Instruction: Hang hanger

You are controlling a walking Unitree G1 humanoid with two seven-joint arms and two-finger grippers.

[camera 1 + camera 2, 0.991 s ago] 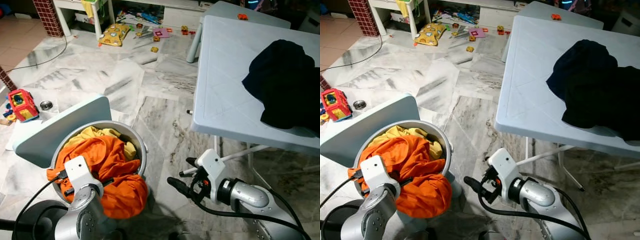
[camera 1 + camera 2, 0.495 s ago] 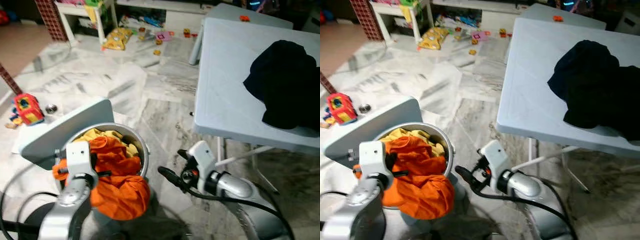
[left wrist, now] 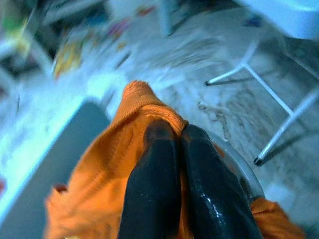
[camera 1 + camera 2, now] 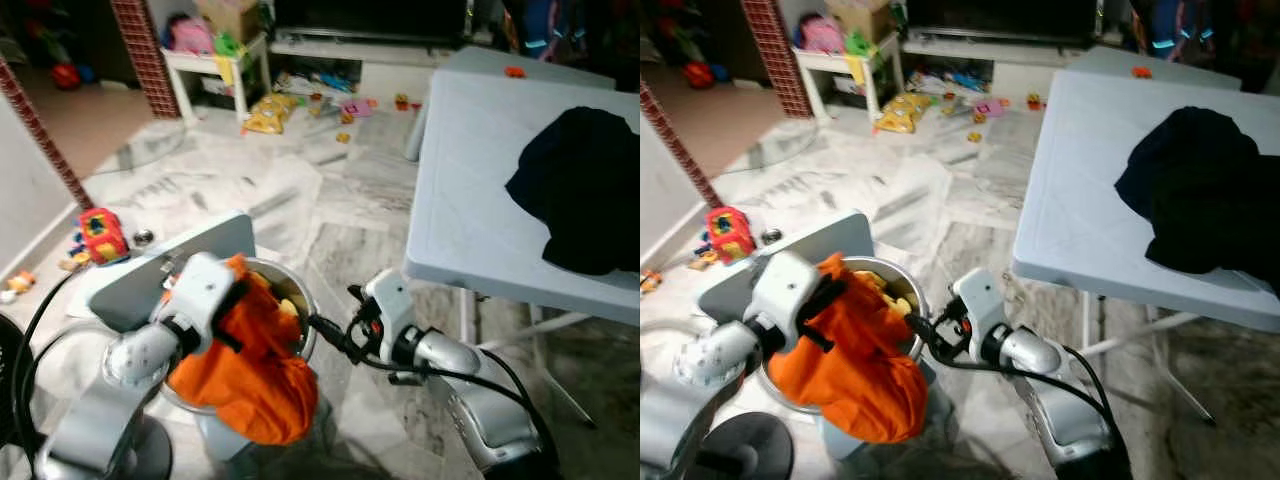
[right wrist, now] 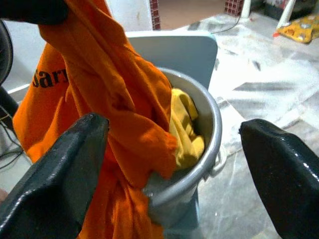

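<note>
My left gripper (image 4: 238, 292) is shut on an orange garment (image 4: 250, 365) and holds its top fold above a metal bucket (image 4: 303, 322). The rest of the cloth hangs over the bucket's front rim. In the left wrist view the two black fingers (image 3: 154, 189) pinch the orange fabric (image 3: 99, 169). My right gripper (image 4: 332, 318) is open, just right of the bucket and pointing at it. Its wrist view looks between spread fingers (image 5: 55, 179) at the orange garment (image 5: 114, 114), a yellow cloth (image 5: 187, 124) and the bucket rim (image 5: 212, 107).
A pale blue folding table (image 4: 470, 200) stands at the right with a dark garment (image 4: 585, 190) on it. A light blue panel (image 4: 170, 270) leans behind the bucket. A red toy (image 4: 100, 232) and scattered toys (image 4: 270, 110) lie on the marble floor. A brick pillar (image 4: 145, 50) stands at the back left.
My left gripper has lifted the orange garment up out of the bucket. The right gripper has come closer to the bucket. The camera view has risen and shifted.
</note>
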